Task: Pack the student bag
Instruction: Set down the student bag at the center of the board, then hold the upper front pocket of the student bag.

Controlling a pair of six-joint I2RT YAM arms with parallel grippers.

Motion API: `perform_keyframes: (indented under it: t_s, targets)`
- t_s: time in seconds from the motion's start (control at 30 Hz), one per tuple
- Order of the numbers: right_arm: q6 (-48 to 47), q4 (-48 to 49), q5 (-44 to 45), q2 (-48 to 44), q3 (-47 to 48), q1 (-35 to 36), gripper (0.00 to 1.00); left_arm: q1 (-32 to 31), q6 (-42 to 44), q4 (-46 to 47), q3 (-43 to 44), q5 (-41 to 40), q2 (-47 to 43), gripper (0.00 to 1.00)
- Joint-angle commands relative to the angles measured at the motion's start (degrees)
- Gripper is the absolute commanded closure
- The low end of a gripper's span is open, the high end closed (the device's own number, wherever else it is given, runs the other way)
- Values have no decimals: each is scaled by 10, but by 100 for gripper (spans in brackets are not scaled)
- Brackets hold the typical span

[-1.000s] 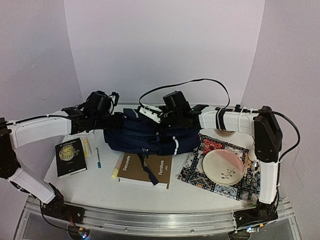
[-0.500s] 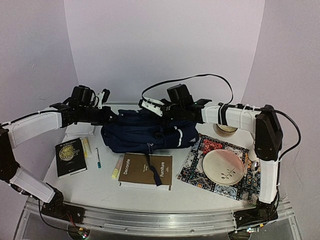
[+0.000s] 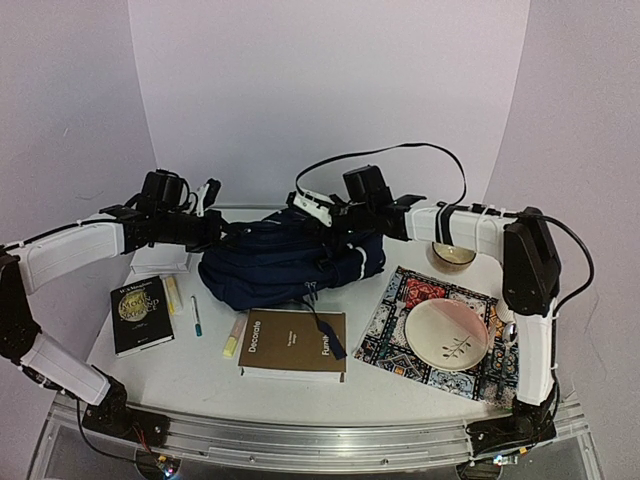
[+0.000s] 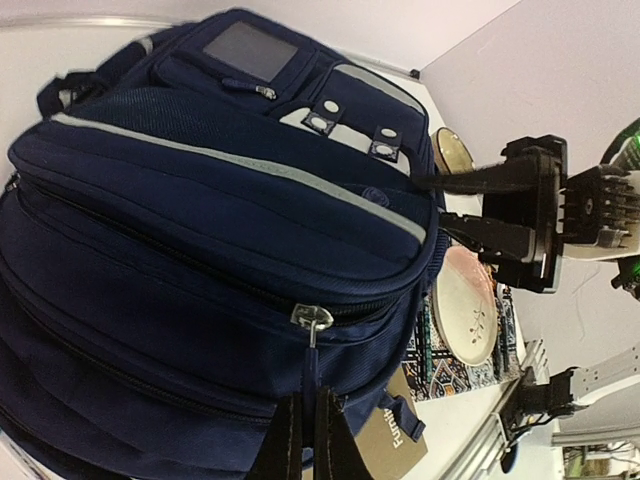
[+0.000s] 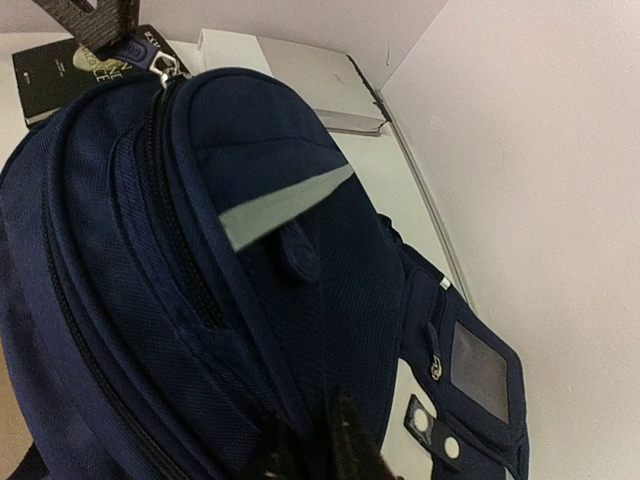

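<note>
A plate (image 3: 447,334) sits on a mat (image 3: 398,302), a bowl (image 3: 452,256) behind. A pen (image 3: 196,316) lies between a black book (image 3: 141,314) and a brown book (image 3: 290,344).

Student bag (image 3: 285,265): large dark navy fabric backpack with pale trim stripes, white snap patches and a grey window patch on one pocket. Lies on its side, mid-back of table (image 3: 190,375), bulging. Visible zips shut. One dark strap trails toward near edge.

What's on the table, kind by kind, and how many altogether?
Dark navy fabric backpack: 1
Books: 2, black book, brown book
Pale yellow markers: 2
Teal pen: 1
Round beige plate: 1
Brown bowl: 1
Patterned rectangular mat: 1
White flat box: 1
Metal cutlery piece: 1
White cup: 1
Total: 12
</note>
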Motion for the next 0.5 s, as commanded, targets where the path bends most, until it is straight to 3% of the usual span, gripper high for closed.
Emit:
perform_keyframes:
  t_s: [0.0,0.17,0.47]
  targets:
    - [40,20,5,-61,-19,1,72,-22,-37,26,23,12,19,100]
    - [47,-6,5,-86,-26,27,58,-56,-44,26,47,-7,42,100]
    - [37,-44,-2,-82,-28,65,51,-82,-52,26,65,-23,54,100]
